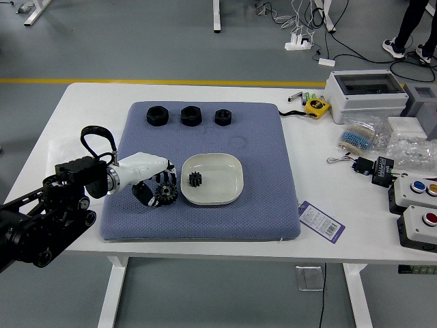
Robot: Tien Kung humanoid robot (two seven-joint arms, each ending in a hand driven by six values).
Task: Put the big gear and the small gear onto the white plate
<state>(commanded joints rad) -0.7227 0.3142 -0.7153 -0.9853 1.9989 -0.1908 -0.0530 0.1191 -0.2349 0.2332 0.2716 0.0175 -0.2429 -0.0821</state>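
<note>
One black robot arm (58,201) comes in from the left, and its left hand (140,169), with smooth white cover and dark fingertips, reaches over the blue mat (259,215). The thumb and the fingers are apart, not closed, with the big gear (166,194) under and between them. It seems the hand is placed so in order to take this gear from both sides; whether the tips touch it, one cannot tell. The big gear is dark, round and toothed, and lies flat just beside the plate, so it probably must be lifted over the rim. The small gear (195,179), also dark, with coarser-looking teeth, is already on the white plate (224,179), near its left side, which leaves room for the other. The plate is shallow, glossy, a square with rounded corners. The mat has a fine woven-looking texture, and perhaps it serves to stop sliding. Farther right, a person (413,20) stands beyond the table, hands out of view.
</note>
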